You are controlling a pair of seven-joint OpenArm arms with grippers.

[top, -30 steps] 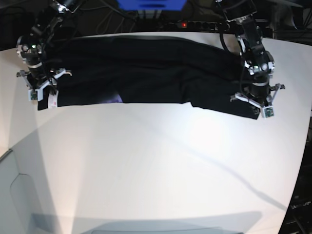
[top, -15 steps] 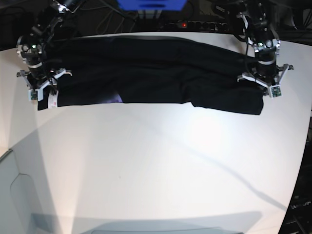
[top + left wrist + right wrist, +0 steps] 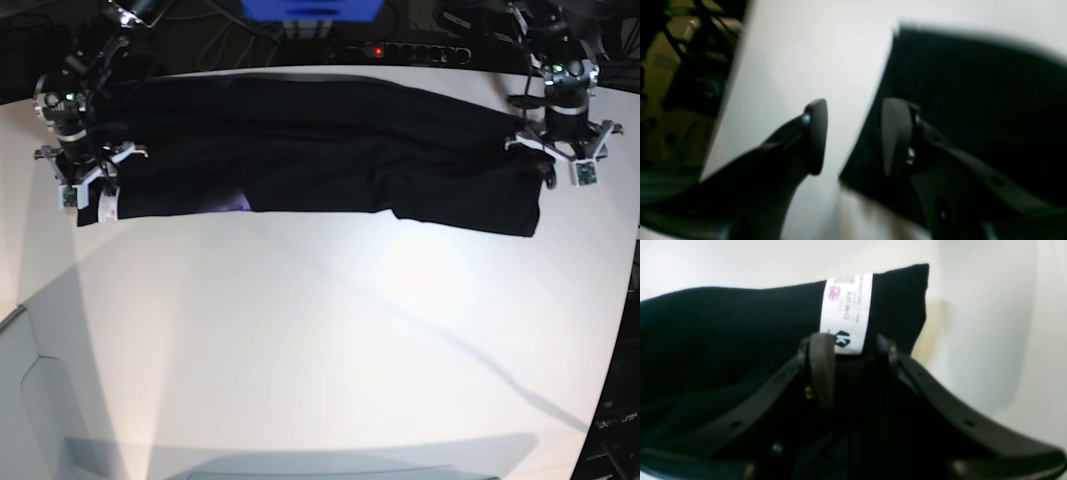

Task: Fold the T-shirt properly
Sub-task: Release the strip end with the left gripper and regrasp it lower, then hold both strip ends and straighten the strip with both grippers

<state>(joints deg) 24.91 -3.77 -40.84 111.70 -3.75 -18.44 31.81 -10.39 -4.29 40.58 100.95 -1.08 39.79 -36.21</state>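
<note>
Since the earlier base pictures, the left gripper (image 3: 567,172) has climbed from the lower right corner of the cloth toward the upper right of the frame, while the right gripper (image 3: 82,185) has stayed where it was at the left end. That cloth, the large plain black short-sleeved T-shirt (image 3: 310,150), lies as a long, narrow band across the upper part of the base view, apparently already folded lengthwise once, with a small sliver of purple print (image 3: 238,204) peeping out along its lower edge left of centre. I judge the task to be partly done: the long fold is made, but the band has yet to be folded across into a compact packet. In the left wrist view the left gripper's fingers (image 3: 815,133) stand apart and hold nothing, one over bare table and the other over the shirt's edge. In the right wrist view the right gripper (image 3: 850,370) is also part open above the cloth, gripping nothing, just below a white sewn-in label (image 3: 846,311) near the shirt's corner. Beneath it all is a smooth white table (image 3: 330,350), brightly lit. Beyond its far edge, at the top of the base view, sit a dark power strip with a red light (image 3: 400,50), a blue box (image 3: 310,8) and tangled cables.
</note>
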